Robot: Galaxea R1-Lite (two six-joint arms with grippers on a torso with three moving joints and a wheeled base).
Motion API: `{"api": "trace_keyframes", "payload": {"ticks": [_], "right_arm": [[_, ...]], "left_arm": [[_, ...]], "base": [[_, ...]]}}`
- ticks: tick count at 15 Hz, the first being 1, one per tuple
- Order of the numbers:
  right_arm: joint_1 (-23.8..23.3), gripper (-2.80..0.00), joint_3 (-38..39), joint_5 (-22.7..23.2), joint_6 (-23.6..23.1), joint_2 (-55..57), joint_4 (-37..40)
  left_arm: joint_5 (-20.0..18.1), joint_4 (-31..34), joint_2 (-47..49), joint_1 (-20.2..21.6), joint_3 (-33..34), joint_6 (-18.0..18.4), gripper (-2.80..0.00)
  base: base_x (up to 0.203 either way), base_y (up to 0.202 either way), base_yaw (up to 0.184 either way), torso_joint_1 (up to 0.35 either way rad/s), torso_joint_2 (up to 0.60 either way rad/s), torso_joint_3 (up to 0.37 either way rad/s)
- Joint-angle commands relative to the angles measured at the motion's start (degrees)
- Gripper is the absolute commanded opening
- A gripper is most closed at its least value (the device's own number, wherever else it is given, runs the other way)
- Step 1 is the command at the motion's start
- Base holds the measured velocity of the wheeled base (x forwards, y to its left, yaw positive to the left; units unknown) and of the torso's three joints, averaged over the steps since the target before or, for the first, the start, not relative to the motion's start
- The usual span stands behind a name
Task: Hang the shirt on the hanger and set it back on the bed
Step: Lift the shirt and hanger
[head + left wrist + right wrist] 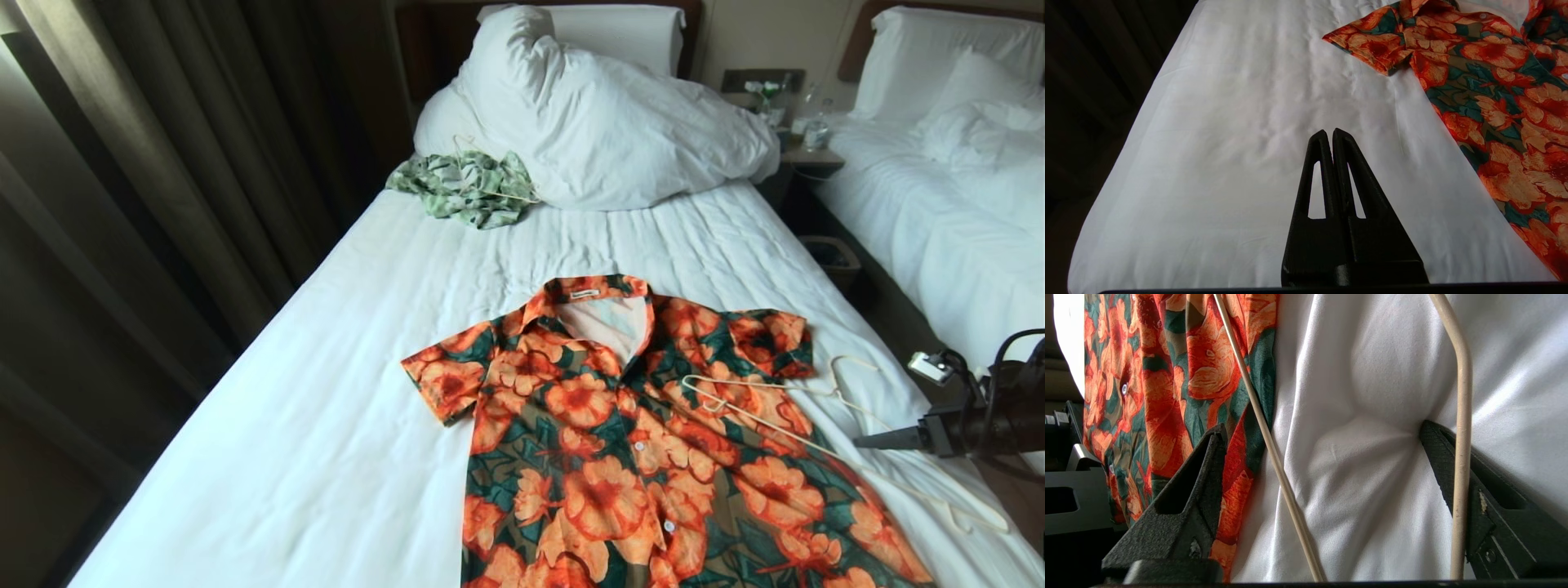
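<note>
- The curtain (163,163) hung in dark folds along the left side of the bed (326,425), whose white sheet lay smooth and bare there.
- The left hand (1329,134) hovered over that bare sheet with its fingers pressed together on nothing, well apart from the shirt's near sleeve; it looked parked.
- Further up, a small pale green garment (465,189) with its own thin hanger lay against the rumpled duvet (604,122), near the headboard and away from the work.
- The shirt (620,441) lay flat and face up across the middle of the bed, collar toward the pillow and sleeves spread. It looked thin, soft and limp, so it would likely sag and bunch when lifted; the collar or a shoulder seam seemed the sensible place to take it.
- The hanger (784,408) lay across the shirt's right shoulder and side, with part of it resting on the sheet beyond the shirt's edge and its hook near the right sleeve. Thin, stiff wire, probably light and smooth, it could slip or pivot in a pinch; a grip on a straight run near the neck seemed steadier.
- The right hand (1323,435) was low at the bed's right edge, fingers spread wide and gripping nothing; one finger pressed a dimple into the sheet beside a hanger wire, and another wire ran between the fingers.
</note>
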Motion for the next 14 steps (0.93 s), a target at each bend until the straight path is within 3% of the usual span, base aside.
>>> {"api": "trace_keyframes", "payload": {"ticks": [1,8,14], "right_arm": [[-0.04,-2.80,0.06,0.74,-0.59,0.49,0.26],[-1.34,-2.80,-0.11,2.61,-1.24,-1.07,0.28],[-5.50,-2.80,-0.11,2.44,-1.53,-6.41,0.35]], "left_arm": [[-0.01,0.02,-0.18,0.01,0.00,0.00,-2.80],[0.00,0.02,-0.20,0.01,0.00,0.00,-2.80],[0.00,0.02,-0.20,0.01,0.00,0.00,-2.80]], "base": [[0.000,0.000,0.000,0.000,0.00,0.000],[0.000,0.000,0.000,0.000,0.00,0.000],[0.000,0.000,0.000,0.000,0.00,0.000]]}}
